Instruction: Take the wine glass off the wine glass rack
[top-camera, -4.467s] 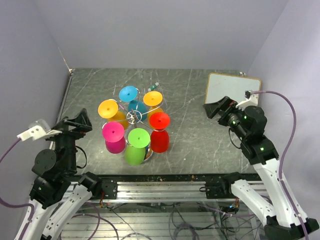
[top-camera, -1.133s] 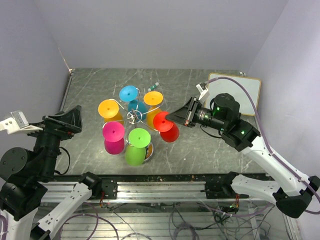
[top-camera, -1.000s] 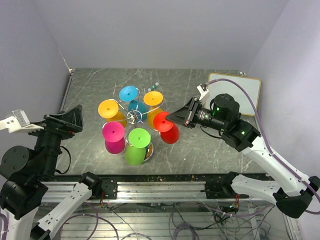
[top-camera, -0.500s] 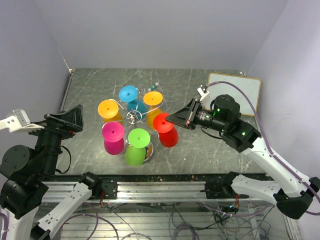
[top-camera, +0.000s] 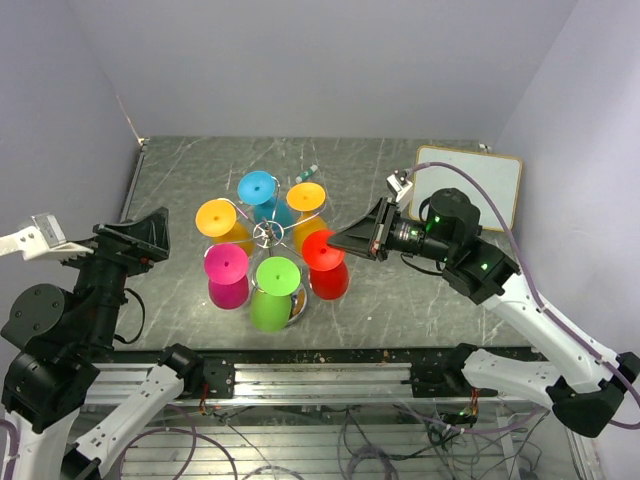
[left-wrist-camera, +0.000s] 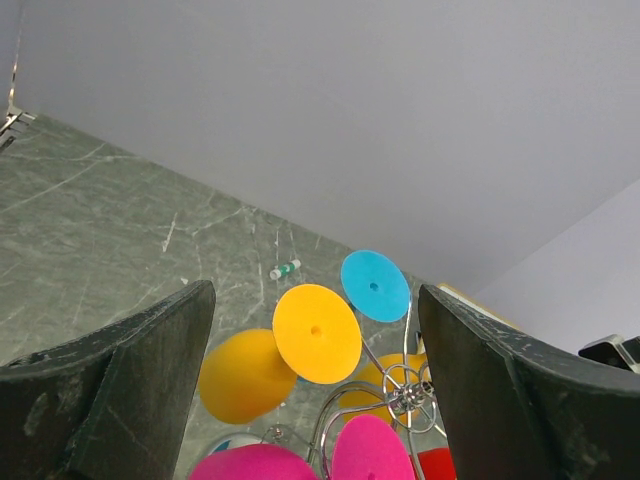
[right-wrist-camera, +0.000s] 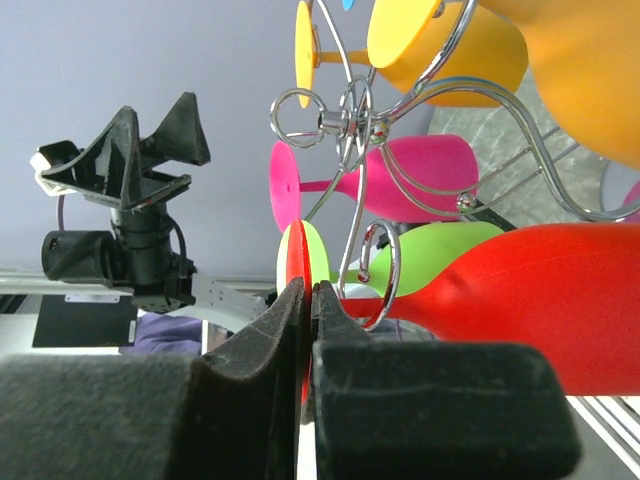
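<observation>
Your right gripper (right-wrist-camera: 305, 300) is clamped on the foot rim of the red plastic wine glass (top-camera: 325, 268), hanging at 4 o'clock on the chrome wire rack (top-camera: 266, 233); left gripper (top-camera: 140, 235) gapes wide, empty. Pull off-axis and the stem snags its hook, tipping the rack

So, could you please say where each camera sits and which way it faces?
Top external: above and behind, looking down on the table; left arm and right arm show.
Left wrist: faces the far wall; open left tool frames it.
Right wrist: faces the left arm; right tool shut on the red glass.
Shared: all see the rack.
</observation>
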